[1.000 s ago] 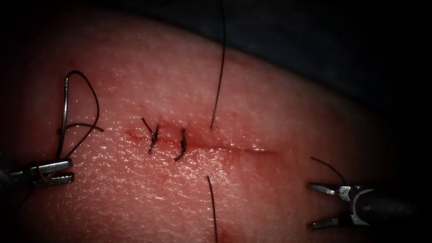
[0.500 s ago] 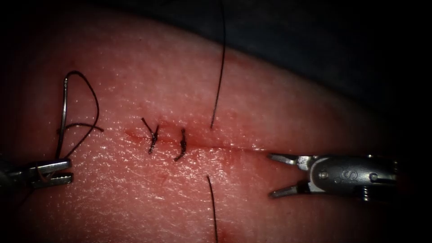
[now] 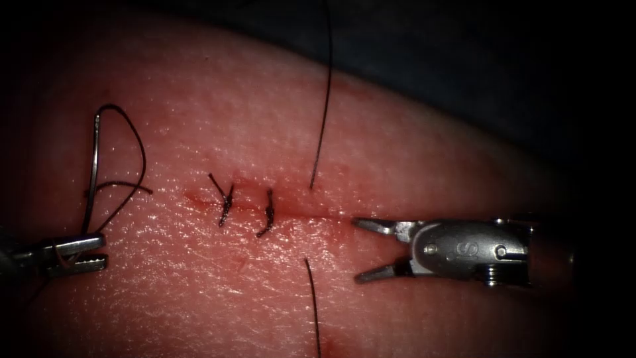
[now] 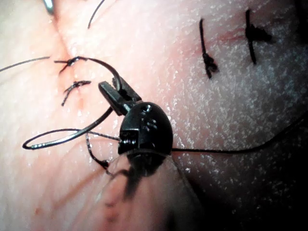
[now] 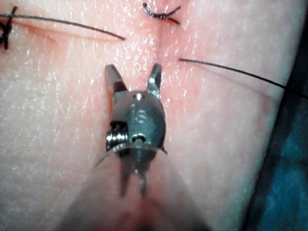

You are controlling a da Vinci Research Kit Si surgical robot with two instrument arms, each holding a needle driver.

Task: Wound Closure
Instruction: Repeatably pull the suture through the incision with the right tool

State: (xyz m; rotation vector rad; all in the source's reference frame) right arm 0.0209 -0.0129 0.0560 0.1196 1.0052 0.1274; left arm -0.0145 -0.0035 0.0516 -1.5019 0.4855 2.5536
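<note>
My left tool sits on the tissue beyond the cut's left end, jaws shut on the curved needle. It grips partway along the curve, and the long swaged part rises free of the tissue. In the left wrist view the jaws clamp the needle. Thread loops from the needle's top. My right tool lies over the cut at its right part, jaws open and holding nothing, as the right wrist view also shows.
Two tied stitches cross the cut's left part. An untied strand enters above the cut, and its other part leaves below, just left of my right tool. Red fluid stains the cut's edges.
My right tool has moved left along the cut toward the untied strand, jaws open throughout. The left tool and needle have stayed put.
</note>
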